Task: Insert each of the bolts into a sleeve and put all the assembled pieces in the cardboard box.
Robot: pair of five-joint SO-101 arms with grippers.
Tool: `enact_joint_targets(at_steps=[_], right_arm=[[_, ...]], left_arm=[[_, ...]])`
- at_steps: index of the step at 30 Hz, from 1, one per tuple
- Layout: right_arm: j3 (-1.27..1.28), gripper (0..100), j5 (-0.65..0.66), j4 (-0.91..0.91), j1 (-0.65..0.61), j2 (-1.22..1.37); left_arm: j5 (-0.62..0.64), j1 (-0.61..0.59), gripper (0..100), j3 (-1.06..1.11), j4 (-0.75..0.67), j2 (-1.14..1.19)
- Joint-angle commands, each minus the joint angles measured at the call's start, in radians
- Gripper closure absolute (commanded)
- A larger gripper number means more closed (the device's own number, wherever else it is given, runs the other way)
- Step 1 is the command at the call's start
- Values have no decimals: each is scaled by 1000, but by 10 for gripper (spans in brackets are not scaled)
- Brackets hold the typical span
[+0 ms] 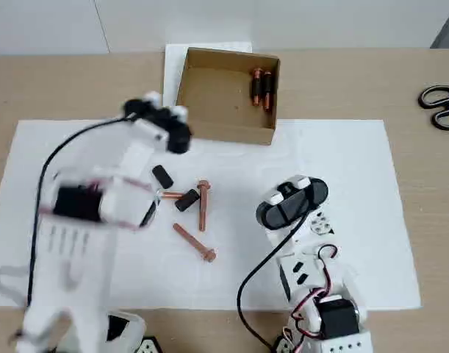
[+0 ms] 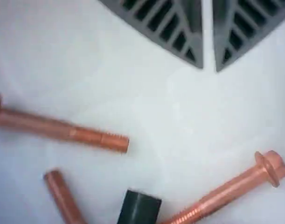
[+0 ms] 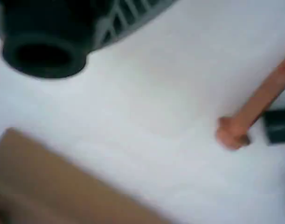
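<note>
Three loose copper bolts lie on the white paper: one upright in the picture (image 1: 203,206), one slanted (image 1: 195,243), one short stub (image 1: 171,195) beside a black sleeve (image 1: 187,200). Another sleeve (image 1: 162,176) lies nearby. My left arm (image 1: 136,176) hangs over them. The left gripper (image 2: 207,63) is slightly open and empty, above the bolts (image 2: 63,130) (image 2: 226,191) and a sleeve (image 2: 140,207). My right gripper (image 1: 292,200) is shut on a black sleeve (image 3: 44,53), to the right of the bolts. The cardboard box (image 1: 209,95) holds assembled pieces (image 1: 262,88).
Scissors (image 1: 441,103) lie at the far right on the bare table. White paper (image 1: 356,169) covers the work area. In the right wrist view a bolt head (image 3: 233,133) and the box wall (image 3: 53,186) are close.
</note>
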Motion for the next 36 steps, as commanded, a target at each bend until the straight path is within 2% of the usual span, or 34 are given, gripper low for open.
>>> enact_joint_targets(at_steps=[1, 6, 10, 15, 18, 21, 36], right_arm=[[26, 994, -55, -168, 104, -15], [100, 991, -206, -308, 309, -15], [147, 991, -259, -306, 323, -15], [152, 991, -330, -269, 323, -15], [152, 991, -333, -257, 328, -15], [152, 991, -333, -260, 328, -15], [152, 991, -330, -268, 334, -15]], left_arm=[[-264, 6, 994, -131, 68, 255], [-652, 25, 994, -137, 89, 404], [-825, 81, 994, -142, 89, 394], [-845, 210, 994, -142, 89, 318], [-924, 293, 994, -136, 89, 298], [-948, 348, 994, -134, 89, 298], [-979, 333, 993, 90, 91, 295]])
